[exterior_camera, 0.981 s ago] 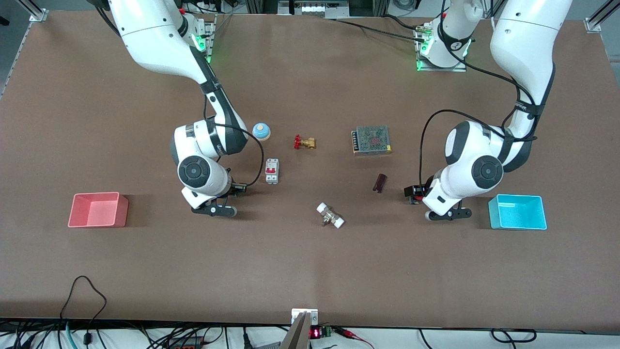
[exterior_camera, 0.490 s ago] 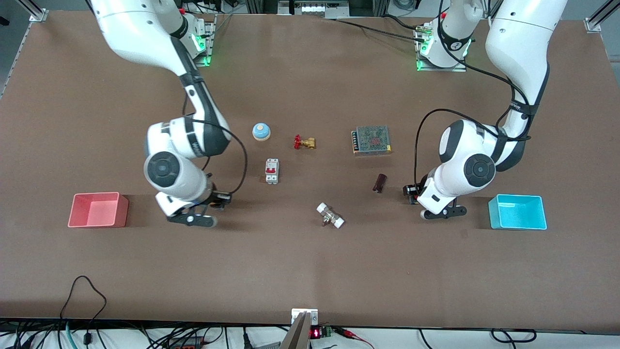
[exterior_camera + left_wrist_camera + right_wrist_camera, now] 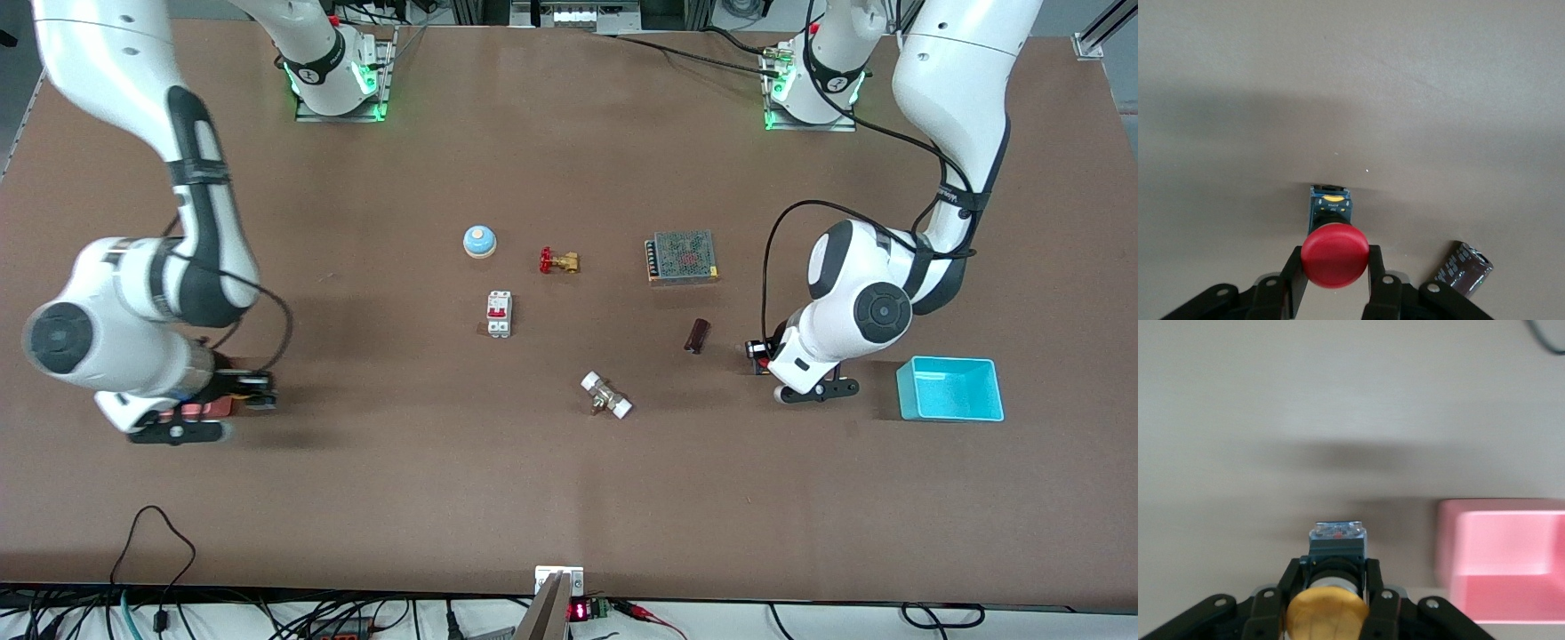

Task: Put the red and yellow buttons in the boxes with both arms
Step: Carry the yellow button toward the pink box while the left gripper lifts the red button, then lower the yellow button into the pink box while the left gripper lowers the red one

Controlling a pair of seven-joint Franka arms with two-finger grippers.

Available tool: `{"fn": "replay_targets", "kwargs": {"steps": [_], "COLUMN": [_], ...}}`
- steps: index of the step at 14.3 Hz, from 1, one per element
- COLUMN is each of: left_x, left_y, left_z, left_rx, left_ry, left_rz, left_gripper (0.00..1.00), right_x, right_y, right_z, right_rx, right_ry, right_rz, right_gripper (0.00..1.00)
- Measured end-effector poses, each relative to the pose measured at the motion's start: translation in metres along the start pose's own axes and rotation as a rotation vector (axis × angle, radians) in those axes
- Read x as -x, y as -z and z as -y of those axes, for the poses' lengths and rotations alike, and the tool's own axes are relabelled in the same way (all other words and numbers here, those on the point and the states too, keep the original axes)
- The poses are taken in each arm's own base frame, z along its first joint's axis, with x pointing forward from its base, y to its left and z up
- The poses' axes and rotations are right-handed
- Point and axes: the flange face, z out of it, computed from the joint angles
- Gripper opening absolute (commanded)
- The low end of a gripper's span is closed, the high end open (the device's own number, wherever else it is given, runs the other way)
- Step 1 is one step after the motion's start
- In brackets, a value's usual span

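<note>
My right gripper (image 3: 1332,568) is shut on the orange-yellow button (image 3: 1327,613). In the front view it (image 3: 253,391) hangs beside the pink box (image 3: 213,407), which the arm mostly hides. The right wrist view shows the pink box (image 3: 1501,560) open, just beside the held button. My left gripper (image 3: 1335,257) is shut on the red button (image 3: 1334,255) by its cap, low over the table. In the front view it (image 3: 757,351) sits between a dark cylinder (image 3: 697,335) and the cyan box (image 3: 949,388).
A blue dome bell (image 3: 478,241), a white breaker (image 3: 499,314), a red-handled brass valve (image 3: 558,261), a metal mesh power supply (image 3: 683,257) and a white-capped fitting (image 3: 606,395) lie mid-table. The dark cylinder (image 3: 1463,268) lies close beside my left gripper.
My right arm has swung toward its end of the table with the yellow button and now covers the pink box. My left arm has barely moved.
</note>
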Motion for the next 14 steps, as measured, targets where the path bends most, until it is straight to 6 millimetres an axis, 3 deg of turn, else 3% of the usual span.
{"fn": "replay_targets", "kwargs": {"steps": [2,5,9,11,14], "left_x": [-0.004,-0.015,-0.037,-0.046,-0.059], "left_y": [0.01,0.051,0.12,0.134,0.138], "left_z": [0.007,0.032,0.087,0.111,0.156], "left_rx": [0.0,0.0,0.015,0.022,0.027], "left_ry": [0.013,0.045,0.056,0.039,-0.003], "left_rz": [-0.008,-0.009,-0.034,-0.051,-0.064], "left_gripper": [0.17,0.14,0.1,0.05,0.05], "right_x": [0.005,0.011,0.016,0.017,0.016], "right_y": [-0.001,-0.009,-0.035,-0.047,-0.055], "right_z": [-0.042,-0.074,-0.099,-0.106,-0.113], "right_rx": [0.021,0.08,0.093,0.092,0.096], "right_ry": [0.019,0.017,-0.006,-0.011,-0.018], "right_rz": [0.011,0.038,0.081,0.096,0.092], "right_gripper": [0.41,0.41,0.41,0.41,0.41]}}
